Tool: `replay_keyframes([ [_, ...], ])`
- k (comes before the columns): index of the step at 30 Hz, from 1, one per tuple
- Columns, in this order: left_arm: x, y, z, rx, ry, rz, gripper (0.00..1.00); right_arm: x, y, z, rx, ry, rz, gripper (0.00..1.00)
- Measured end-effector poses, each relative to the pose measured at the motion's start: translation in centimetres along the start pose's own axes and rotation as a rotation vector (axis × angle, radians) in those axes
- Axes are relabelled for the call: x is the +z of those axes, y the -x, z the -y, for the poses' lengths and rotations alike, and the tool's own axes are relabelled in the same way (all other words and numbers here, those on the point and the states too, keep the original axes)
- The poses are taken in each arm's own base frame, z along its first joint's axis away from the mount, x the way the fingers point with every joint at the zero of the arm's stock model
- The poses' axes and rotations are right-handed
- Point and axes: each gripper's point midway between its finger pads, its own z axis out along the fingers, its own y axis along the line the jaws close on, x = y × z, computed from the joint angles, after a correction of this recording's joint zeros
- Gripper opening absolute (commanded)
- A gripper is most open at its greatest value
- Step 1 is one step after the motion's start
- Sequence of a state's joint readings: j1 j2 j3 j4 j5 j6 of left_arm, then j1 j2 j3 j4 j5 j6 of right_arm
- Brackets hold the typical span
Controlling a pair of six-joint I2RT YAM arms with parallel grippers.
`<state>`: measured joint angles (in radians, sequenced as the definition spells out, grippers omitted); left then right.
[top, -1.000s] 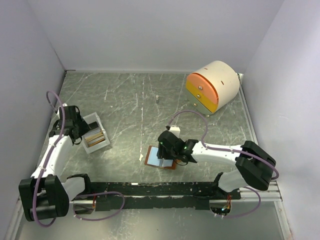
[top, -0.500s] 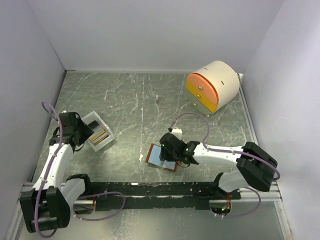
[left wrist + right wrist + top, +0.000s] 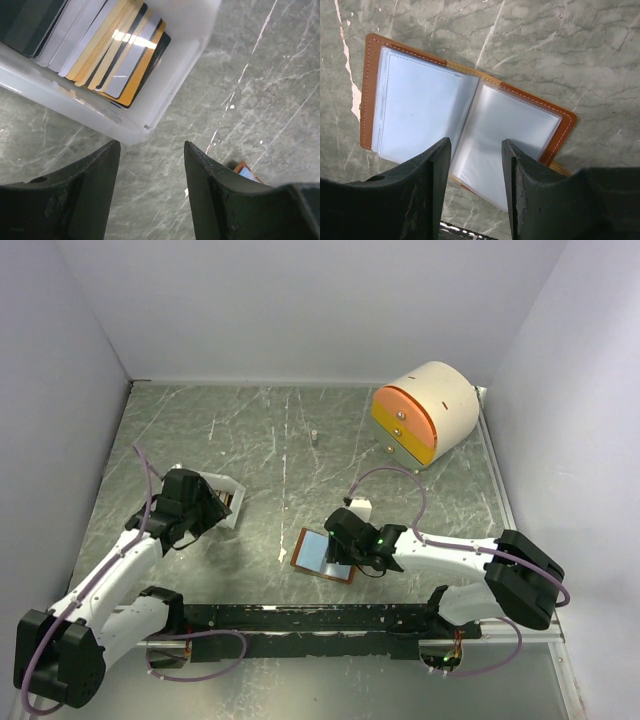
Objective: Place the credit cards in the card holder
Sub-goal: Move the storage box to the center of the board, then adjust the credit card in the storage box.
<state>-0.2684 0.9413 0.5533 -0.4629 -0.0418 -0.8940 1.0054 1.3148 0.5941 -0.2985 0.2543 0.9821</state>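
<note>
White tray of cards sits before open, empty left jaws; best pinch one card. Right jaws gape above the spread wallet.

The credit cards sit in a tray, well left of the card holder.

Two arms are pictured, the left arm and the right arm. One card holder, one white tray, one round drawer unit and one small grey peg are counted; the credit cards are stacked too tightly to be numbered.
</note>
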Motion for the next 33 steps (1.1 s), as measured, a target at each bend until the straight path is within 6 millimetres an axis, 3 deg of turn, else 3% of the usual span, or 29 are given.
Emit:
replay_keyframes([
  [5, -0.8, 1.2, 1.3, 0.102, 0.018, 0.03, 0.71, 0.0, 0.0, 0.0, 0.001, 0.0, 0.0, 0.45],
  [11, -2.2, 6.1, 3.6, 0.302, 0.073, 0.119, 0.74, 0.0, 0.0, 0.0, 0.0, -0.001, 0.0, 0.45],
  [15, -2.6, 8.2, 4.0, 0.458, 0.109, 0.152, 0.86, 0.2, -0.1, 0.1, -0.001, -0.005, -0.003, 0.45],
  [19, -1.7, 8.6, 2.7, 0.578, 0.178, 0.136, 0.93, 0.3, -0.1, 0.0, -0.001, -0.004, -0.003, 0.45],
  [23, 0.5, 8.1, 1.2, 0.673, 0.249, 0.074, 0.99, 0.3, -0.1, 0.0, -0.001, -0.003, -0.002, 0.45],
  [33, 4.9, 5.8, -1.5, 0.789, 0.318, -0.064, 0.98, 0.3, 0.0, -0.1, 0.0, 0.0, 0.0, 0.45],
])
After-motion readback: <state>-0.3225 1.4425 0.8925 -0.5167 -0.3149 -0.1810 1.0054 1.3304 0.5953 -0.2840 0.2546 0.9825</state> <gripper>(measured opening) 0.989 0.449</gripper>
